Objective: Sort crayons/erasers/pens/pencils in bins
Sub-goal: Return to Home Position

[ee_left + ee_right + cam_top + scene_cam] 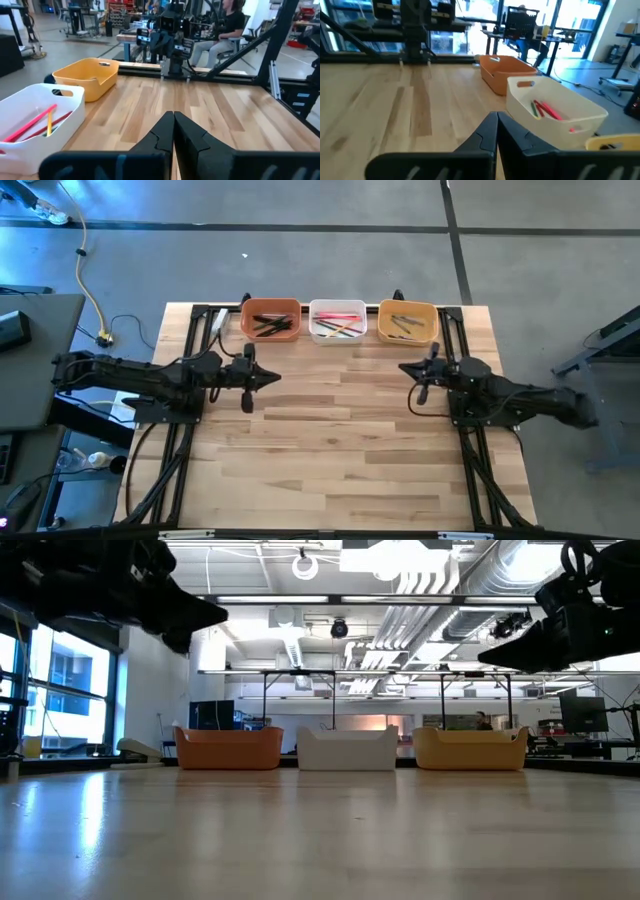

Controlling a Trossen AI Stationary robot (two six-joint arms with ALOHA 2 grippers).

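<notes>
**High view: both arms drawn back, all sticks in the bins**

High view showed the three bins in a row along the far edge of the table (340, 440). The terracotta-orange bin (243, 320) was on the left, the white bin (312, 320) in the middle and the yellow-orange bin (381, 320) on the right, each just beside the next.

Dark sticks (270, 326) lay crossed inside the terracotta-orange bin. Bright sticks (340, 328) in pink, red, green and yellow lay in the white bin. A few greyish sticks (405, 323) lay in the yellow-orange bin. No stick showed on the bare planks.

The left claw (275, 377) hung over the table's left side, near the terracotta-orange bin but clear of it. Its fingers were pressed together on nothing, as the left wrist view confirmed. The right claw (403, 367) faced it from the right side, below the yellow-orange bin, with its fingers likewise together and empty. The two claws were well apart.
</notes>
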